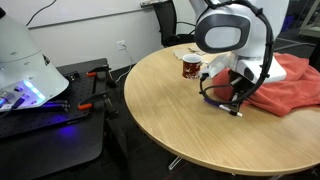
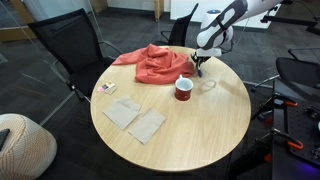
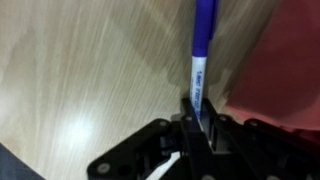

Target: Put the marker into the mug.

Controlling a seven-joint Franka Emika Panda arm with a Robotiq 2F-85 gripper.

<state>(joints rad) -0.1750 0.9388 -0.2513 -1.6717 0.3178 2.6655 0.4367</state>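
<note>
No legible text in any view. The marker carries dark print on its white band in the wrist view, too blurred to read. The mug has white markings in both exterior views, too small to decipher.

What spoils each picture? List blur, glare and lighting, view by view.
Wrist view: soft all over, the marker in the gripper is blurred, and a pale glare patch sits on the table. In an exterior view, a purple glow lights the equipment at the edge, and the mug looks grainy. In an exterior view, the light is even and the cloth shows clearly.
</note>
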